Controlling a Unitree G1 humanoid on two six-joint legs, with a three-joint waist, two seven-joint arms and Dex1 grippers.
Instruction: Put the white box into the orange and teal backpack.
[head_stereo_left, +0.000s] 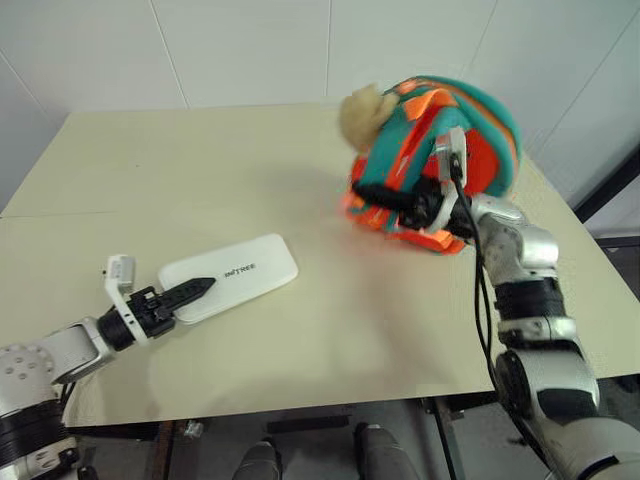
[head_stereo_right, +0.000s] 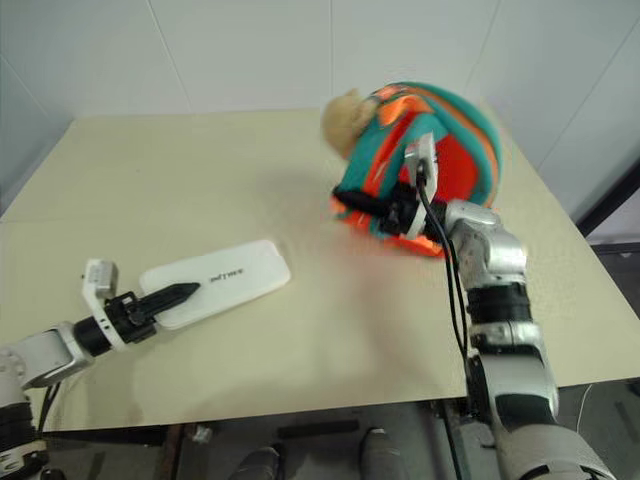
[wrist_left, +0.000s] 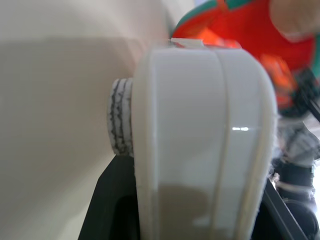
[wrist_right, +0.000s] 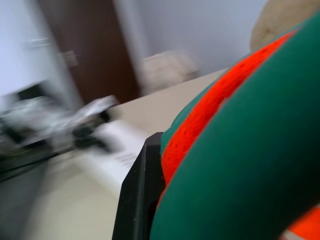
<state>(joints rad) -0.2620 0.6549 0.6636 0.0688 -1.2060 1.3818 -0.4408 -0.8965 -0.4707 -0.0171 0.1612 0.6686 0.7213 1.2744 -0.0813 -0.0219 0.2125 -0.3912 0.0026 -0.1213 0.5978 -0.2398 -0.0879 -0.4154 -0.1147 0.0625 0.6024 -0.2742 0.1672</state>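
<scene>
White tiled wall runs behind a pale beige rectangular tabletop (head_stereo_left: 300, 330), seen from above.

Near the table's front-left edge lies the flat white box (head_stereo_left: 232, 275), elongated w/ rounded corners and small dark lettering on top, angled diagonally. Left gripper (head_stereo_left: 196, 291) comes in low from the front-left corner; its black fingers close on the box's near end, one finger lying across the top face. Left wrist view: the glossy white case sits clamped between the dark fingers, w/ a ribbed round pad pressed against one side.

Well apart, toward the table's far-right side, swinging in the air, is the small bright orange and teal backpack (head_stereo_left: 480, 145), w/ striped webbing straps. A tan plush bear (head_stereo_left: 362, 115) hangs at its upper left side. Right gripper (head_stereo_left: 385, 195) reaches from the right and holds the pack up by its lower front; its black fingers are nearly together around orange and teal strap fabric, which bulges over them in the right wrist view. A black cable runs along that arm.

Bare tabletop lies between box and backpack.
</scene>
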